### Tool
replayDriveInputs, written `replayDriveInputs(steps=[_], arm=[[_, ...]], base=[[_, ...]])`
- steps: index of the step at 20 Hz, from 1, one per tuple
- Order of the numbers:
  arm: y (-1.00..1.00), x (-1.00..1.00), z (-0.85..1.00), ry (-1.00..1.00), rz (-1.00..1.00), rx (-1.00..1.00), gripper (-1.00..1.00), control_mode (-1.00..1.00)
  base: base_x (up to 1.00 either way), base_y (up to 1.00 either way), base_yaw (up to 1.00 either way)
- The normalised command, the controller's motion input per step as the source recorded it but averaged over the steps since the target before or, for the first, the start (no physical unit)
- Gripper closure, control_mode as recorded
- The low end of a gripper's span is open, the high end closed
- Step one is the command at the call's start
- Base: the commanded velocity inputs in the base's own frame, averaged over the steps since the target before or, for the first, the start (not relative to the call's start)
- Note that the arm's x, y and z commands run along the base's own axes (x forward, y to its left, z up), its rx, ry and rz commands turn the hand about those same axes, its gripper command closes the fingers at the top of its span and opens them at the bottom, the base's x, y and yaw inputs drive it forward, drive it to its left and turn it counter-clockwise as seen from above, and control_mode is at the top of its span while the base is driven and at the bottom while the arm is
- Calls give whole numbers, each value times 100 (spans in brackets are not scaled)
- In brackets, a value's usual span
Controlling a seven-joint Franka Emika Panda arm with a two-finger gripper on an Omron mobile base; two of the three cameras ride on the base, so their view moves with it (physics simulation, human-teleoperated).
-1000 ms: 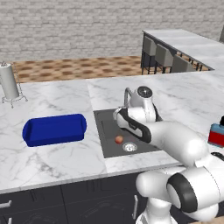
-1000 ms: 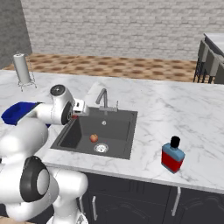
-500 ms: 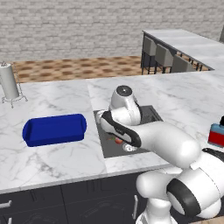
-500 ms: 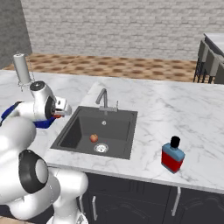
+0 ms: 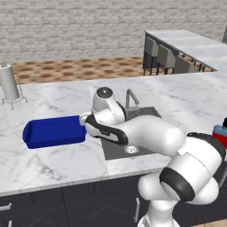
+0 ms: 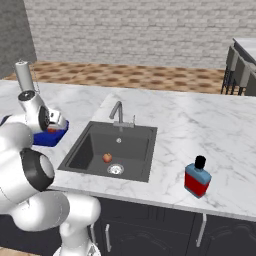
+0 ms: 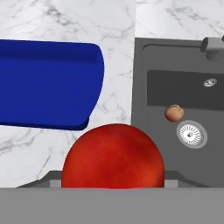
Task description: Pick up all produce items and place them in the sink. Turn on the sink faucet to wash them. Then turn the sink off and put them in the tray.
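Tomato point(image 7: 113, 156) clamped in pincer point(image 7: 113, 181) beside tray point(image 7: 43, 83); apple point(image 7: 174, 113) in sink point(image 7: 192, 94).

My work rests on a white marbled surface point(image 5: 53, 155) with dark cabinet fronts below. The dark grey sink point(image 6: 90, 145) is sunk into it. To the sink's left, just beside its rim, the long blue tray point(image 5: 53, 131) lies flat on the marble. Farther left and behind the tray, a white cylinder on a wire stand point(image 5: 9, 84) is upright near the surface's back edge. Well to the sink's right, toward the front edge, stands a red-and-blue bottle with a black cap point(image 6: 197, 177).
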Motion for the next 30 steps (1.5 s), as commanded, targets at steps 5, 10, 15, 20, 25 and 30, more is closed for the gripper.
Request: replayDriveInputs(steps=[5, 10, 15, 20, 25, 30], arm=[[41, 41, 0, 2, 0, 0, 100, -100], [33, 37, -5, 5, 1, 0, 100, -100], [29, 23, -30, 9, 4, 0, 100, -100], [33, 29, -33, 9, 6, 0, 100, -100], [30, 25, -30, 4, 4, 0, 100, -100], [24, 27, -30, 3, 0, 0, 100, -100]], base=[[0, 0, 0], [0, 0, 0], [0, 0, 0], [0, 0, 0], [0, 0, 0], [0, 0, 0]])
